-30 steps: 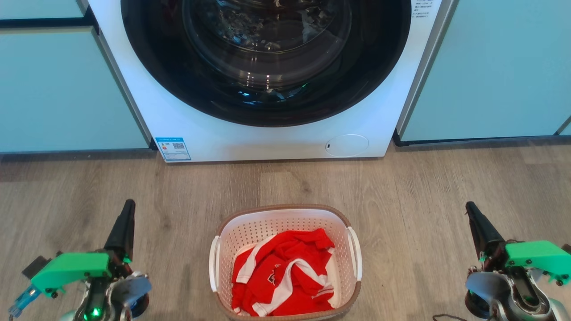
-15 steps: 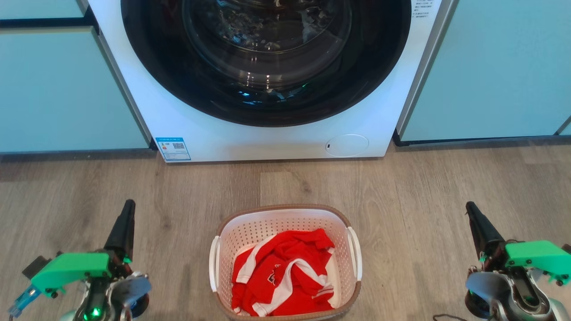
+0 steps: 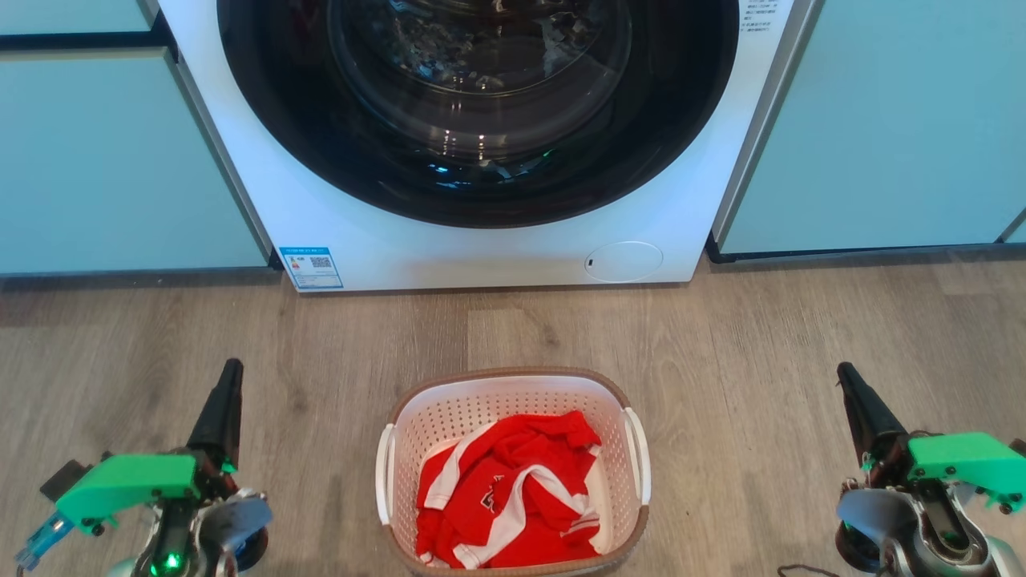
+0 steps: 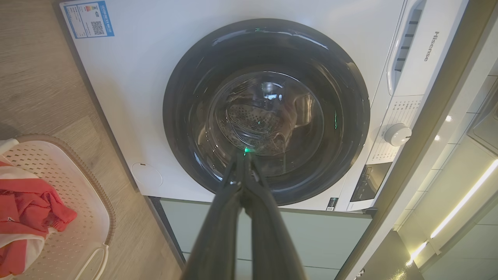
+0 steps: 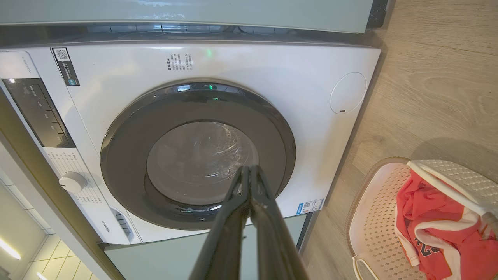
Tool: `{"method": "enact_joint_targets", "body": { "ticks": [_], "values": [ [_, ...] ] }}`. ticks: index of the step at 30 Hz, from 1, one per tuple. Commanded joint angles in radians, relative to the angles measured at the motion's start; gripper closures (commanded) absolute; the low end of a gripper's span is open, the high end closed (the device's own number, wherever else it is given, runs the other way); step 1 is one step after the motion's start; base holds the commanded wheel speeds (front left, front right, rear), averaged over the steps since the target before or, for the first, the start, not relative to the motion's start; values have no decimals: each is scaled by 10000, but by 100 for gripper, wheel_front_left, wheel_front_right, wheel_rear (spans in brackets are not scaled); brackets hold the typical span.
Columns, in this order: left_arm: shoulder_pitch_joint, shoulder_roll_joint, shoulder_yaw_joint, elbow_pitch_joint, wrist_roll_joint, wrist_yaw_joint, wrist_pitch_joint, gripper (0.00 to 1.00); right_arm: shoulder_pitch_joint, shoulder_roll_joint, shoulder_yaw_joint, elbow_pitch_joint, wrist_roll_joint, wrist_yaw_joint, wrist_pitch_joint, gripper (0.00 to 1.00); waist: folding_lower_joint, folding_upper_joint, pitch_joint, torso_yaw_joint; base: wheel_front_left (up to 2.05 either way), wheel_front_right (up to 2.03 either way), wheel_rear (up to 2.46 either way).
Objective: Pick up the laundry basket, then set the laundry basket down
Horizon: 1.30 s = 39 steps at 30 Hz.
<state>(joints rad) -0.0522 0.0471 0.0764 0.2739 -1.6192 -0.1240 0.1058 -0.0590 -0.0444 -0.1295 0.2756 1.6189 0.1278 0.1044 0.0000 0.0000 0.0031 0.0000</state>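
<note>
**Position relative to the grippers.** The rounded-rectangular cream-white perforated plastic laundry basket (image 3: 481, 410) stands on the grey-brown wood-grain floor (image 3: 721, 344), centred at the near edge of the head view. It lies between the two grippers and touches neither. The left gripper (image 3: 232, 369) is well to the basket's left. The right gripper (image 3: 846, 372) is well to its right and somewhat further off. Both point toward the far side, at the white front-loading washing machine with a dark round door (image 3: 481, 256). The basket sits near that machine but apart from it, with bare floor between them.

**Gripper state.** In the left wrist view, the left gripper (image 4: 245, 156) has its two dark fingers pressed together at the tips, with nothing between them. In the right wrist view, the right gripper (image 5: 249, 169) is closed in the same way and is also empty.

**Change from earlier frames.** None. Basket, grippers and camera framing match the head views from the preceding second.

**Appearance of the basket.** A brown band runs around the rim. One white handle (image 3: 384, 473) is on the left side and a second white handle (image 3: 642, 465) is on the right. The basket stands upright and holds a crumpled red garment with white stripes (image 3: 513, 497), piled toward its near half. The basket also appears at the left edge of the left wrist view (image 4: 74, 233) and at the lower right of the right wrist view (image 5: 373, 221).
</note>
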Motion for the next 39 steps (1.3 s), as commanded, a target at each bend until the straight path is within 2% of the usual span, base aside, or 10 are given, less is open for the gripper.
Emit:
{"method": "enact_joint_targets", "body": {
  "ticks": [1,11,12,13,15,24,39],
  "values": [
    [-557,45,365,-289,99,-67,67,100,-488,-72,166,-309,-95,29,81,100,0,0,0,0,0,0,0],
    [-558,42,370,-289,104,-67,72,100,-489,-69,161,-309,-100,29,85,100,0,0,0,0,0,0,0],
    [-558,42,370,-289,104,-67,72,0,-489,-69,161,-309,-100,29,85,0,0,0,0,0,0,0,0],
    [6,-4,-2,33,1,9,-8,0,3,9,0,26,-2,0,-9,0,0,0,0,0,0,0,0],
    [186,-15,-31,345,-4,12,-2,0,145,56,27,355,2,0,-4,0,0,0,-1,-1,0,0,0],
    [170,-12,74,193,255,6,-266,0,100,47,-9,195,-285,2,-267,0,0,0,16,-9,0,0,0],
    [106,-6,471,-137,1188,-4,-706,0,-89,34,-260,-97,-1563,6,-705,0,0,0,54,-2,0,0,0]
  ]
}}
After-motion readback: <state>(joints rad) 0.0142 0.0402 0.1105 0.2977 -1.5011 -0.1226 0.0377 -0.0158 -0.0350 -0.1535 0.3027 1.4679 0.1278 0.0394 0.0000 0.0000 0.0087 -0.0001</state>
